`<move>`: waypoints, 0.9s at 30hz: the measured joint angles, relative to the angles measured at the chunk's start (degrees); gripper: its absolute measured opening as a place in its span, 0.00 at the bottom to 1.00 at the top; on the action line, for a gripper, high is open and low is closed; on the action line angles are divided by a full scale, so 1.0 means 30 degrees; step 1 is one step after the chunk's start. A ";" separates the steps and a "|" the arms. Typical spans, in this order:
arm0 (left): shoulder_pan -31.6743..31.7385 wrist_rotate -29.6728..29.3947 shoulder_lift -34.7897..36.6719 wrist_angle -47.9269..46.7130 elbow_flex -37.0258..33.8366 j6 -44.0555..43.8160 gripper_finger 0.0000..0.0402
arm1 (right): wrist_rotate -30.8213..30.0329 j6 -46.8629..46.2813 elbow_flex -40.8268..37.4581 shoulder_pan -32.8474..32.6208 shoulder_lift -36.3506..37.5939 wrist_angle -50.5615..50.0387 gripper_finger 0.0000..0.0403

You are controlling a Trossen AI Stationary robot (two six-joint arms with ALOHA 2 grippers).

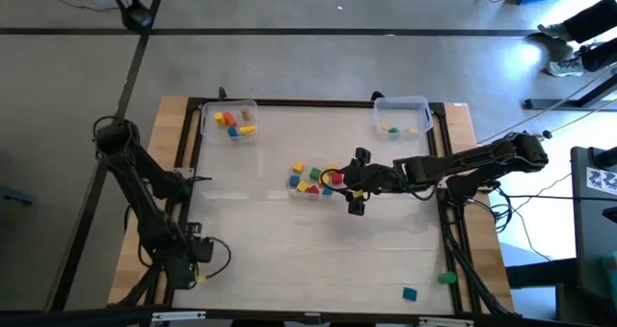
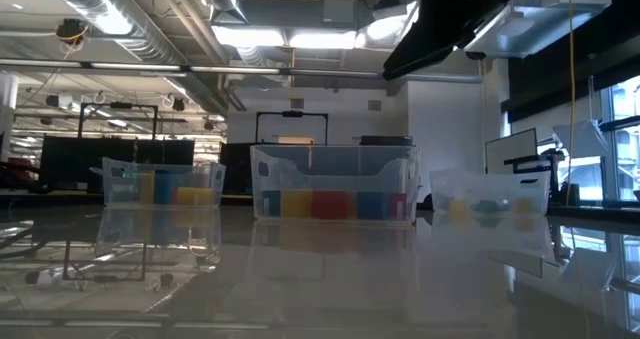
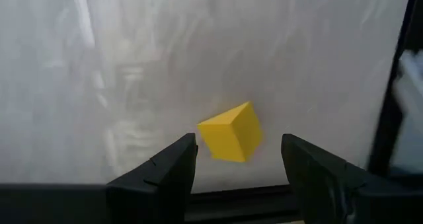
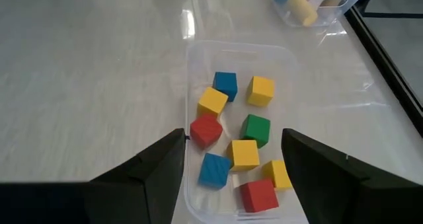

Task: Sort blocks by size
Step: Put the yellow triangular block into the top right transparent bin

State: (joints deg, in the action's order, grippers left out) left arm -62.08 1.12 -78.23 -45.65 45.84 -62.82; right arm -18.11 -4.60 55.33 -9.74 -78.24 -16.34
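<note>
Several small cubes, red, yellow, green and blue [image 4: 231,148], lie in a clear bin at the table's middle [image 1: 313,179]. My right gripper [image 4: 234,178] is open and empty, reaching in from the table's right [image 1: 353,188], its fingers standing over the near end of that bin. My left gripper [image 3: 234,168] is open near the table's near left corner [image 1: 197,258]. A yellow triangular block lies on the table just ahead of the gap between its fingers, and they stand apart from it.
A clear bin with yellow, orange and blue blocks [image 1: 229,122] stands at the far left, and a second with small blocks [image 1: 403,115] at the far right. A blue block [image 1: 410,293] and a green one [image 1: 446,279] lie at the near right. All three bins show in the low view [image 2: 335,189].
</note>
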 joint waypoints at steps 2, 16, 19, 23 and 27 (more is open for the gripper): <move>-0.0281 -0.0008 -0.0443 0.0079 0.0000 0.1861 0.52 | -0.0118 -0.0007 0.0000 0.0000 0.0000 0.0007 0.62; -0.0598 0.0039 -0.3215 0.1043 0.0015 1.1707 0.52 | -0.0299 -0.0007 0.0000 0.0000 0.0000 0.0007 0.62; -0.0672 0.0045 -0.3345 0.0924 0.0018 1.2674 0.52 | -0.0501 0.0080 0.0000 0.0000 0.0000 0.0007 0.62; -0.0699 0.0003 -0.3353 0.0897 0.0000 1.3182 0.52 | -0.0643 0.0109 0.0000 0.0000 0.0000 0.0000 0.62; -0.0692 -0.0173 -0.3353 0.0396 0.0000 1.3305 0.52 | -0.0640 0.0109 0.0000 0.0000 0.0000 0.0000 0.62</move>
State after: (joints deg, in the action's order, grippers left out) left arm -64.16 0.60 -88.29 -44.46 45.84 -22.90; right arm -20.03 -4.27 55.33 -9.74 -78.24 -16.34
